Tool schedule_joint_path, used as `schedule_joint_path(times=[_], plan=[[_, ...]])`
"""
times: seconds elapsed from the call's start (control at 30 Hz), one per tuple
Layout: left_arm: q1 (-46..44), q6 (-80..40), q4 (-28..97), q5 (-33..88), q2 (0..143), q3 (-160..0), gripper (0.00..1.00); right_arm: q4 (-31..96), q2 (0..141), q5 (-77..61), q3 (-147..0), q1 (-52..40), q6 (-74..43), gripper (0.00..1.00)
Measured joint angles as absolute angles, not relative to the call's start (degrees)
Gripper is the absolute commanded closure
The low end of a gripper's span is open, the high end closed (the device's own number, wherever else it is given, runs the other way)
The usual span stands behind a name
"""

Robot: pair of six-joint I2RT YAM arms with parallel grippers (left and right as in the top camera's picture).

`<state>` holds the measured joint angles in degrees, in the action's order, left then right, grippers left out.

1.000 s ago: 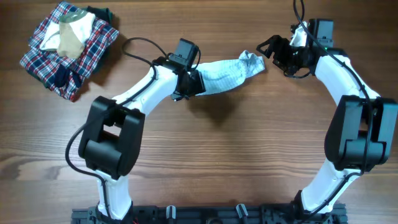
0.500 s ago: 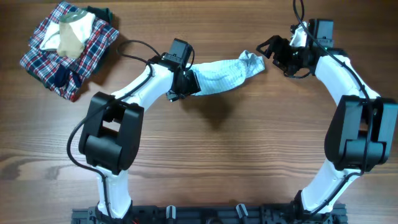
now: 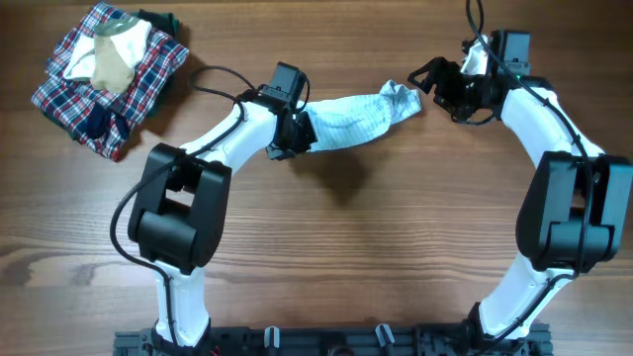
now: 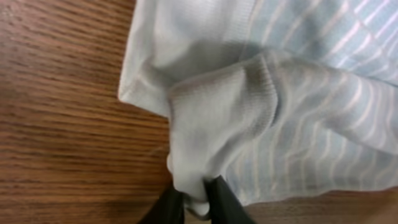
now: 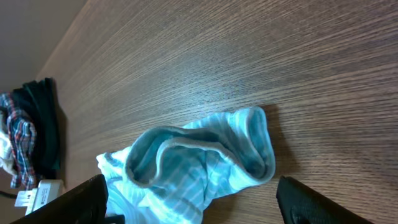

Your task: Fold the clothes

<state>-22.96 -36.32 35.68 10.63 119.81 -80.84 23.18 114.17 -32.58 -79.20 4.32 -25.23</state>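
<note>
The clothes [image 3: 356, 117] are one small pale blue-white striped garment, lying crumpled in a long strip across the back middle of the table. My left gripper [image 3: 293, 138] is at its left end, shut on a bunched white fold of the clothes [image 4: 298, 124]; the two black fingertips [image 4: 217, 199] pinch the fabric between them. My right gripper [image 3: 435, 84] stands open just off the garment's right end, touching nothing. In the right wrist view the rumpled hem of the clothes [image 5: 199, 162] lies between the wide-spread fingers [image 5: 81, 199].
A pile of red-navy-white plaid and beige garments [image 3: 104, 74] sits at the back left corner, also seen at the left edge as the plaid pile [image 5: 18, 143]. The left arm's black cable [image 3: 213, 71] loops over the wood beside it.
My left gripper slid a little left along the garment and then closed on its left end. The right arm and the garment's right end have not moved.
</note>
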Motion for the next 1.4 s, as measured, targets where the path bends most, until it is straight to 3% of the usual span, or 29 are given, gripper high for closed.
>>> schedule_joint_path(times=[0.93, 1.03, 1.2, 1.4], plan=[[-19.4, -34.6, 25.6, 8.4, 116.6, -81.7, 0.95, 23.6, 114.2, -33.4, -79.2, 4.3, -25.2, 0.13], [-19.4, -34.6, 23.7, 6.5, 116.6, -81.7, 0.94, 23.7, 114.2, -33.7, -79.2, 4.3, -24.9, 0.20], [-19.4, -34.6, 21.8, 4.5, 116.6, -81.7, 0.95, 27.0, 114.2, -32.6, -79.2, 3.5, -19.6, 0.29], [-19.4, -34.6, 21.8, 3.2, 116.6, -81.7, 0.94, 29.4, 114.1, -20.8, -79.2, -5.5, -9.9, 0.26]])
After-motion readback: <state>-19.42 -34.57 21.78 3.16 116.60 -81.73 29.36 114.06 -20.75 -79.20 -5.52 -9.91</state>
